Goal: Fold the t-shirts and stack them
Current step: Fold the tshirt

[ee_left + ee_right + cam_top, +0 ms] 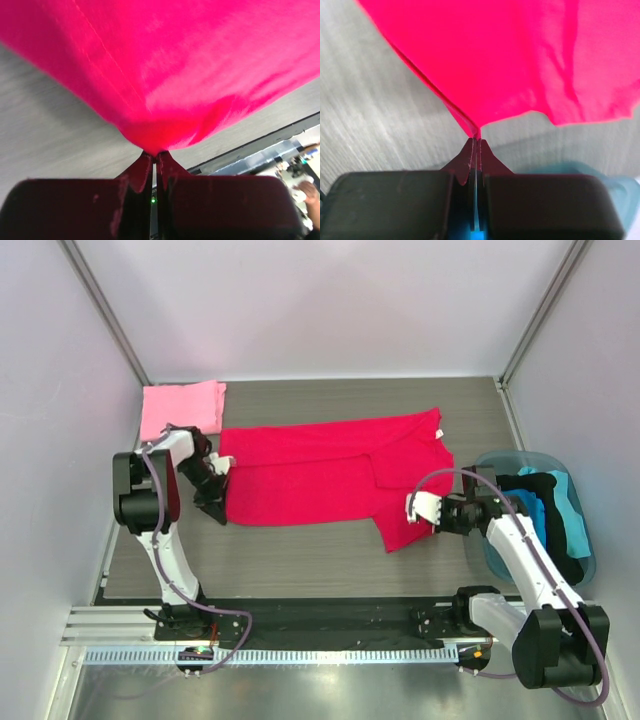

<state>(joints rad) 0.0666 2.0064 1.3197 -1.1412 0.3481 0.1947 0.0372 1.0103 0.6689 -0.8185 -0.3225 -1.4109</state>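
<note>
A crimson-red t-shirt lies spread lengthwise across the middle of the table, with a small white label at its right end. My left gripper is at its left edge, shut on a pinch of the red cloth, which bunches at the fingertips of the gripper. At the shirt's lower right corner, my right gripper is shut on the fabric's edge, the cloth rising from the closed tips of the gripper. A light pink t-shirt lies folded at the back left.
A translucent blue basket holding black and teal clothes stands at the right edge, just behind my right arm. Grey walls enclose the table on three sides. A metal rail runs along the near edge.
</note>
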